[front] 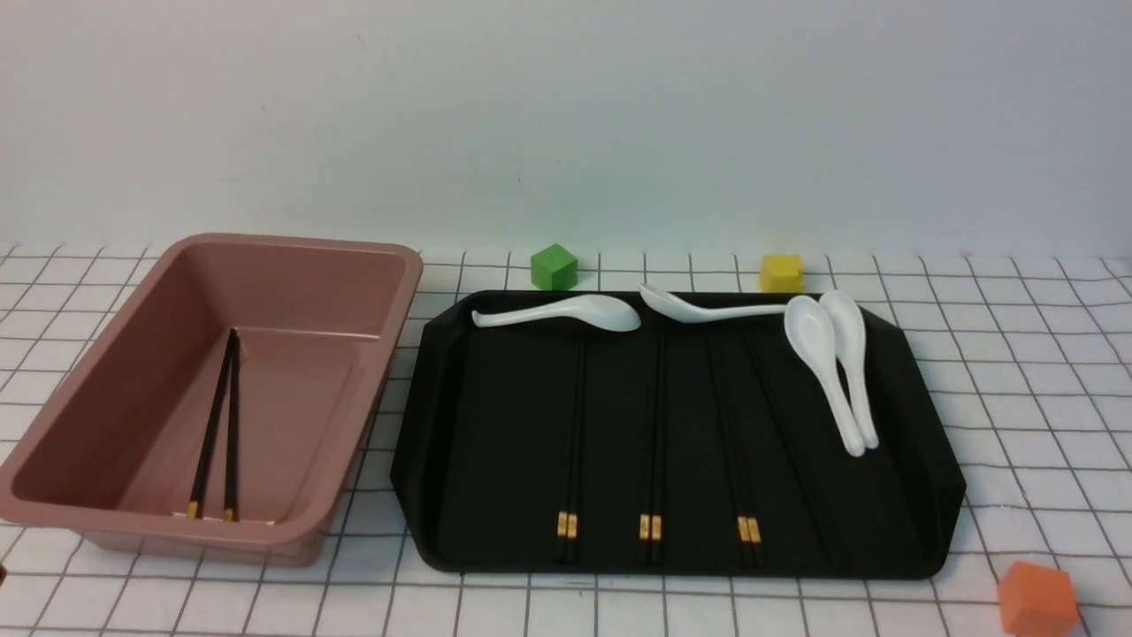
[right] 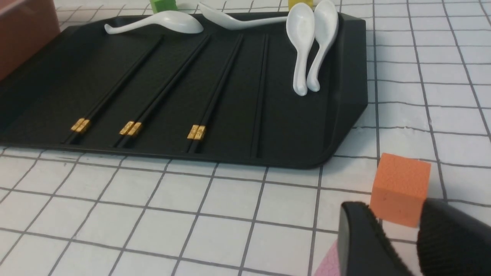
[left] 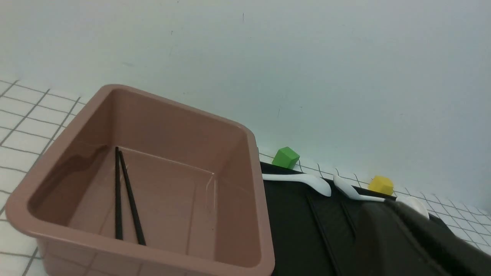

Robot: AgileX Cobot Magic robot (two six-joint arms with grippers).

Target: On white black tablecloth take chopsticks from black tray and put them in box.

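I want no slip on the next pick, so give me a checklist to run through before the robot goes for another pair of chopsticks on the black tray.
1. Room in the box: ok, it holds only one chopstick pair.
2. Chopsticks left on the black tray: ok, three gold-banded pairs lie apart.
3. Spoons clear of the pairs' tips: not ok, two lie close to them.
4. Right hand open and empty: ok.
5. Left hand open: not ok, it is shut.
6. Orange cube out of the right hand's way: not ok, it sits just ahead of that hand.
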